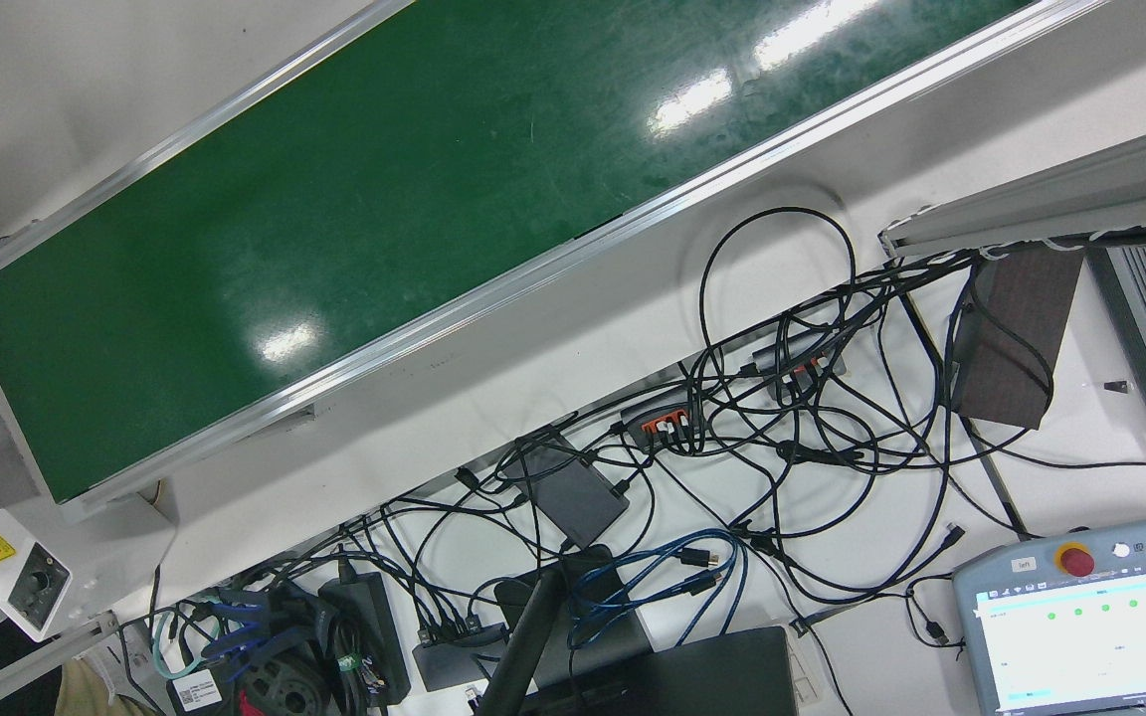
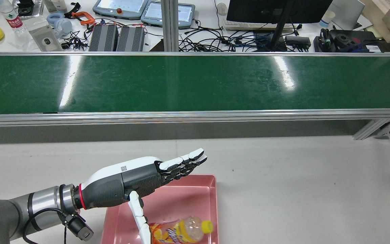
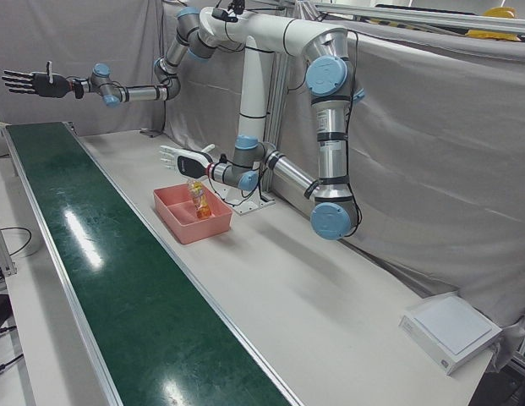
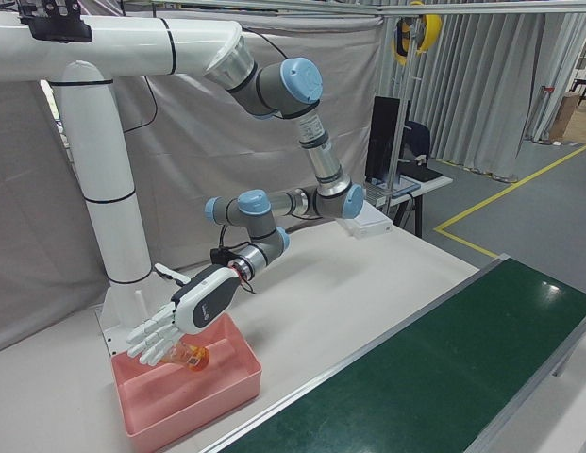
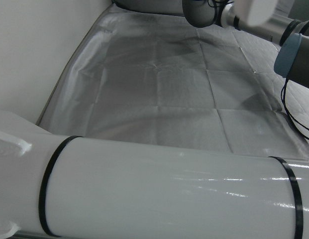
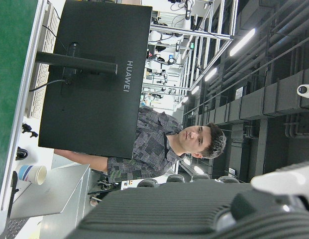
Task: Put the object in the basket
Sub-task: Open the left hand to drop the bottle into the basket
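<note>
The bottle (image 2: 178,231) lies on its side in the pink basket (image 2: 212,196), directly beneath the empty, flat-spread left hand (image 2: 147,178), its long axis crosswise, yellow cap pointing toward the basket's right wall

Each arm is built of white cylindrical tube sections (image 3: 270,34) banded with thin black rings, silver aluminium links (image 3: 334,161) and light-blue joint caps (image 3: 327,76). The left hand (image 2: 141,181), lower left of the rear view, has a white back shell, dark grey ribbed palm, white-tipped black segmented fingers (image 2: 185,162), a red wrist ring and a black cable. The right hand (image 3: 30,82), upper left of the left-front view, is dark.
</note>
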